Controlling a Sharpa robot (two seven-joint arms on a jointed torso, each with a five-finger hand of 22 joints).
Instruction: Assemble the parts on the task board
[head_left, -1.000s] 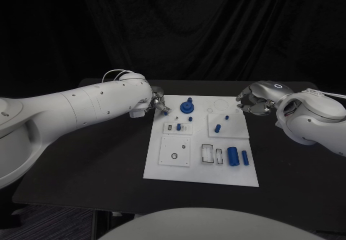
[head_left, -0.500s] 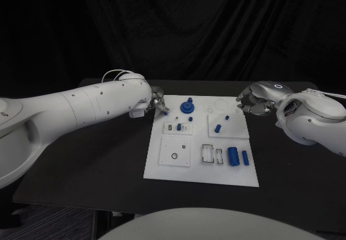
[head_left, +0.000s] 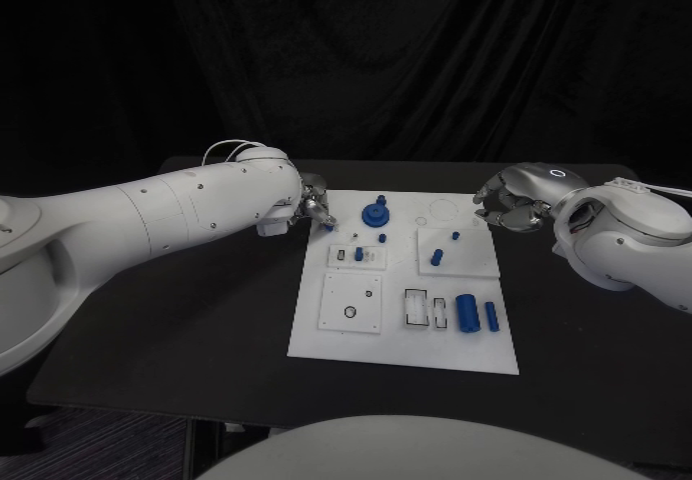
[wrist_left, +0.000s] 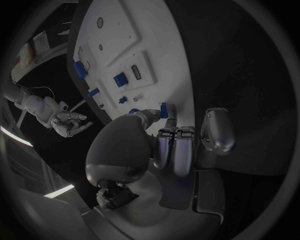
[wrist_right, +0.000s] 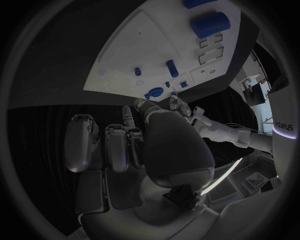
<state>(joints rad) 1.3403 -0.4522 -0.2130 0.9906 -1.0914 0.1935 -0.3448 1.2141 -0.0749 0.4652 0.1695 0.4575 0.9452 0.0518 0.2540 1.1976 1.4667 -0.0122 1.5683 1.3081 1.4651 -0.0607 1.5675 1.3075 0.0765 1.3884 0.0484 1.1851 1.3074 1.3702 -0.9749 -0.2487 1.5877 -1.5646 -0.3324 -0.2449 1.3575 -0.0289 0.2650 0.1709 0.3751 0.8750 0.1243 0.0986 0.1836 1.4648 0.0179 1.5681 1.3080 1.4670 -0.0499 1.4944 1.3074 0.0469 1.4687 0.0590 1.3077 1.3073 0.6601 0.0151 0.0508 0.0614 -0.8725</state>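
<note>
The white task board (head_left: 346, 335) lies in the middle of the black table. My left hand (head_left: 315, 210) is at the board's far left corner and pinches a small blue part (wrist_left: 164, 110) between thumb and a finger, just over the board's edge (wrist_left: 178, 75). My right hand (head_left: 508, 208) hovers off the board's far right edge, fingers loosely apart and holding nothing. On the board stand a blue round stepped part (head_left: 375, 212), a few small blue pegs (head_left: 436, 257), a thick blue cylinder (head_left: 466, 311) and a slimmer one (head_left: 490, 316).
The board carries raised white blocks with a round hole (head_left: 348, 312) and rectangular slots (head_left: 415, 307). Bare black table (head_left: 202, 330) lies on both sides of the board and toward its near edge.
</note>
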